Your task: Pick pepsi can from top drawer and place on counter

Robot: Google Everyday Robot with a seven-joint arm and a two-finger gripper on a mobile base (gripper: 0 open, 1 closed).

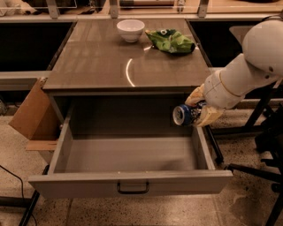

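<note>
The pepsi can (182, 115) is dark blue with a silver end and lies on its side in my gripper (194, 112). The gripper is shut on it, with tan fingers (208, 116) around its body. It hangs in the air over the right rear part of the open top drawer (128, 154), just below the counter's front edge. The drawer is pulled fully out, its inside bare, with a dark bar handle (132, 189) on the front panel. The counter (110, 57) is the glossy grey-brown top above the drawer. My white arm (252, 57) comes in from the right.
A white bowl (130, 30) and a green snack bag (170, 41) sit at the back of the counter. A cardboard box (28, 110) leans at the cabinet's left. Dark chair legs (261, 132) stand at the right. A pale ledge with metal posts (132, 13) runs behind.
</note>
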